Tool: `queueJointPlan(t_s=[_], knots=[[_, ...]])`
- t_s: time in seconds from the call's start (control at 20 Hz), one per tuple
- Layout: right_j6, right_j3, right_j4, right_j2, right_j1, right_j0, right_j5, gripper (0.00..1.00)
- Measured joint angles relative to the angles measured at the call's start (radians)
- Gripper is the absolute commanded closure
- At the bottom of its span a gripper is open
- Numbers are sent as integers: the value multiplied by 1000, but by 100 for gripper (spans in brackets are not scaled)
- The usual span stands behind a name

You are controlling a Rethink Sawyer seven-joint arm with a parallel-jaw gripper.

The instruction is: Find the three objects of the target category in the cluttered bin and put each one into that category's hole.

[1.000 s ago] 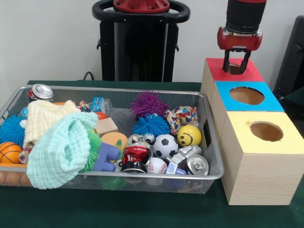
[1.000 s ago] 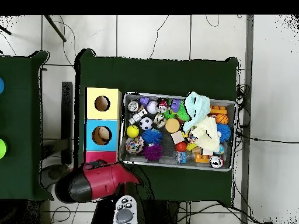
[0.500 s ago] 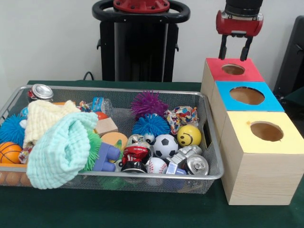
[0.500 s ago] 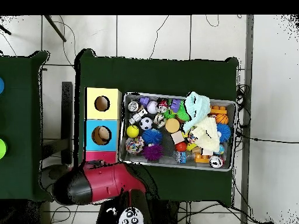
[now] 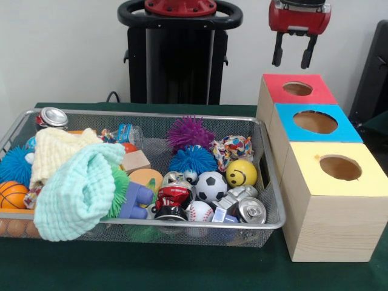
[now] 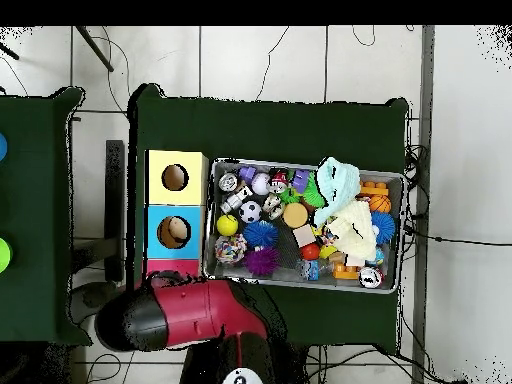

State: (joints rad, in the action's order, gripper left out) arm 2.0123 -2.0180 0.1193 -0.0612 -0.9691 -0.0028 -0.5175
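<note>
Hovering gripper [image 5: 292, 59] empty, fingers spread, above the far red box [image 5: 298, 89].
Wire bin [image 5: 264, 176] at left holds towels [image 5: 79, 182], spiky balls [image 5: 190, 132], soccer ball [image 5: 211, 185], cans [image 5: 250, 210]; target category unclear. Risk: tight clutter near the right wall could cause a double pick, or towels could hide targets.

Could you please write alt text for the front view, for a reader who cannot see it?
An open, empty gripper hangs above the red-topped box, first in a row with blue-topped and yellow-topped boxes, each with a round hole. Beside them, a wire mesh bin on a green table is crammed with balls, cans, cloths and toys.
</note>
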Motion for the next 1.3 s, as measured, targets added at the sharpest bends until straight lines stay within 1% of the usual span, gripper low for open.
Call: queueJointPlan(t_s=[0.3,0.35,0.45,0.5,0.85,1.15,1.25,1.3], knots=[[0,18,0,-23,24,-75,0,0],[0,31,4,-34,38,-103,0,0],[0,44,11,-43,50,-123,0,0],[0,65,25,-58,69,-152,-1,0],[0,131,71,-111,123,-232,-14,0],[-1,191,109,-169,164,-304,-74,0],[-1,211,121,-190,175,-328,-103,0],[-4,231,133,-210,186,-352,-136,0]])
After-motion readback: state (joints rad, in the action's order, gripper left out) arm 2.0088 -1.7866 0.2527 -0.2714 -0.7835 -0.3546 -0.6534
